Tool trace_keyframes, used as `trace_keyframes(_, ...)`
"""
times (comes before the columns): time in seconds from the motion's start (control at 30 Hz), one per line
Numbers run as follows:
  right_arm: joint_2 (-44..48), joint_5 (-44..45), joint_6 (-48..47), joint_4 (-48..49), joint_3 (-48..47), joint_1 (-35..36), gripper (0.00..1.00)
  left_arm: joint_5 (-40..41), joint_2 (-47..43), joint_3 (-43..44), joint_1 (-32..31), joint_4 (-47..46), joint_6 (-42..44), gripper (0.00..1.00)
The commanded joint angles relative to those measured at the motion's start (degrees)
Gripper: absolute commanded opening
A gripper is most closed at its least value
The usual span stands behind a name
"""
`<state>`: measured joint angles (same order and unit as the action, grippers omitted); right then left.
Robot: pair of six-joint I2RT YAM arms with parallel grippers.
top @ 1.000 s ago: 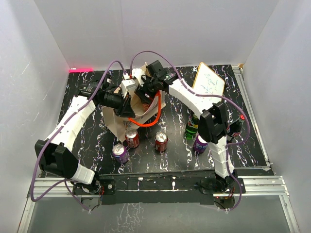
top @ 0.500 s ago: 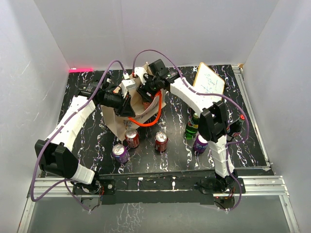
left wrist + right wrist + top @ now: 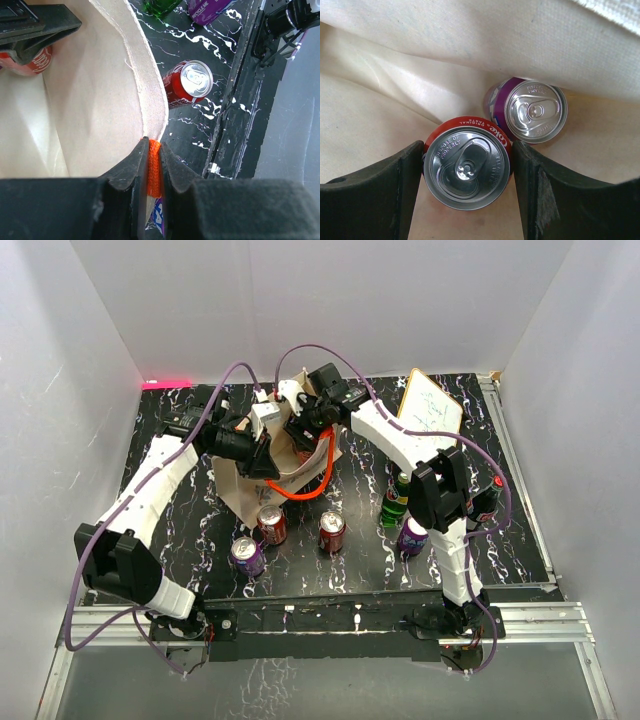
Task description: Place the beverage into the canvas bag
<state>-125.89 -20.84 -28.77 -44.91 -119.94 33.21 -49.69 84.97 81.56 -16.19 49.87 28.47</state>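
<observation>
The beige canvas bag (image 3: 240, 495) stands mid-table with its mouth held open. My left gripper (image 3: 154, 150) is shut on the bag's orange handle (image 3: 154, 172) at the rim. My right gripper (image 3: 467, 150) reaches down inside the bag, shut on an upright red Coke can (image 3: 467, 170), with a finger against each side of it. A purple can (image 3: 532, 111) stands on the bag's floor just beyond it. From above, the right gripper (image 3: 300, 430) is sunk in the bag's mouth and the can is partly hidden. In the left wrist view the red can (image 3: 35, 60) shows at top left.
Outside the bag, a purple can (image 3: 247, 555) and two red cans (image 3: 271, 524) (image 3: 332, 531) stand in front of it. A green bottle (image 3: 396, 502) and another purple can (image 3: 412, 536) stand by the right arm. A white board (image 3: 430, 408) leans at the back right.
The left arm has shifted slightly, and the bag's rim and orange handle with it. Both grips are unchanged.
</observation>
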Motion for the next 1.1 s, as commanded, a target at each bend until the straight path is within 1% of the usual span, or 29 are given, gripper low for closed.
trace_keyframes(0.0, -1.61, 3.26, -1.99, 1.44, 0.67, -3.42, 0.08, -2.13, 0.55, 1.45, 0.5, 4.09, 0.97, 0.0)
trace_keyframes(0.3, -3.91, 6.85, -3.23, -1.68, -4.55, -3.94, 0.08, -3.04, 0.94, 3.1, 0.6, 4.82, 1.7, 0.0)
trace_keyframes(0.47, -4.34, 8.96, -4.08, -1.92, -4.0, -4.02, 0.08, -2.99, 0.72, 3.0, 0.63, 4.76, 1.81, 0.0)
trace_keyframes(0.73, -4.96, 9.95, -3.96, -1.37, -2.25, -4.25, 0.08, -3.13, 0.51, 2.83, 0.68, 5.01, 2.33, 0.0)
trace_keyframes(1.07, -6.08, 13.85, -4.53, -0.27, -2.9, -4.54, 0.12, -3.63, -0.28, 2.29, 0.77, 5.84, 3.22, 0.0)
